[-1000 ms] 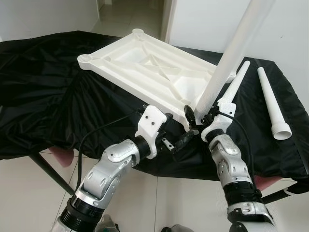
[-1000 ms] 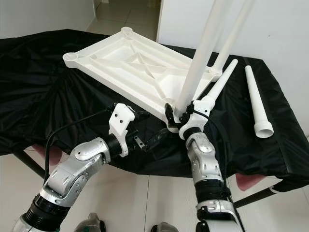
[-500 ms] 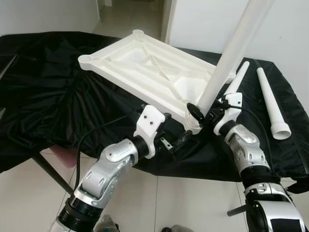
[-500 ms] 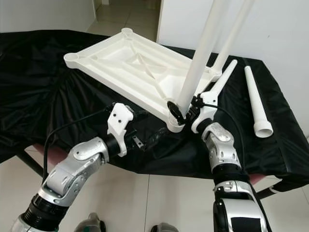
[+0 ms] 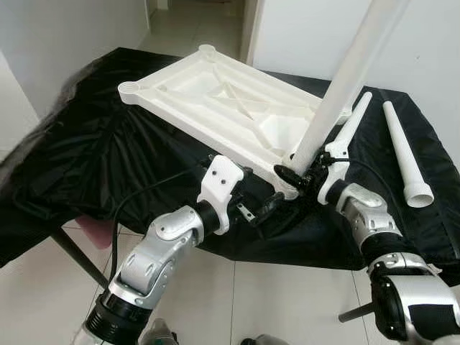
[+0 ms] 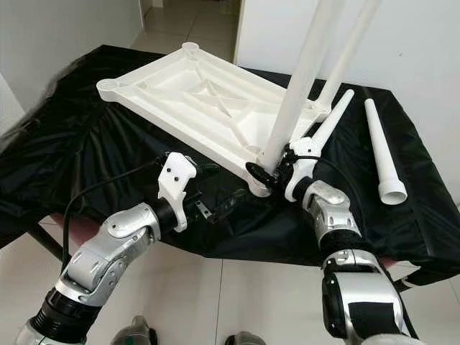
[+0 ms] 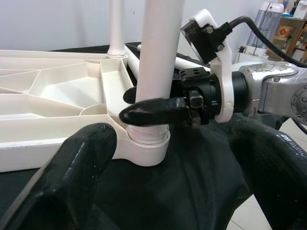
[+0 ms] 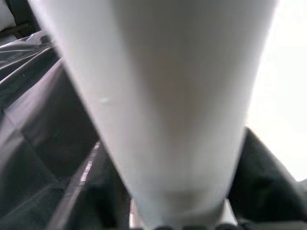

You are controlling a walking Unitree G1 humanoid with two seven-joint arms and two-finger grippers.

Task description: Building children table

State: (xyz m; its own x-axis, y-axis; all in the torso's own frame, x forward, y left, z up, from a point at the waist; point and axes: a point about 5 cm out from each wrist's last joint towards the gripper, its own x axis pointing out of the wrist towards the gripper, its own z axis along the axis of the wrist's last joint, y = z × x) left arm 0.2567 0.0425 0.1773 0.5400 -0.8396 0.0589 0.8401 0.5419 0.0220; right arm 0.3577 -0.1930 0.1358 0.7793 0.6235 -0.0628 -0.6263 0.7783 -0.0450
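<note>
- Left eye view: black cloth [image 5: 93, 144] covered the work surface, presumably to protect the plastic; against the picture of one second before, its left edge had drawn in and bare wall showed past it.
- White tabletop [image 5: 215, 100] lay upside down, diagonal across the cloth's middle, sockets up so legs could be pushed in; its place matched the earlier frames.
- Fitted leg [image 5: 345, 79] stood upright in the socket at the tabletop's near right corner; a second leg stood at the far right corner.
- Two loose legs, one [image 5: 407, 154] near the cloth's right edge, lay waiting.
- Right gripper [image 7: 148, 103] was clenched around the fitted leg's base just above the socket, steadying or seating it; its forearm had swung lower and rightward.
- Left gripper [image 5: 267, 208] hovered released, fingers [image 7: 72, 182] apart, just before the same corner.
</note>
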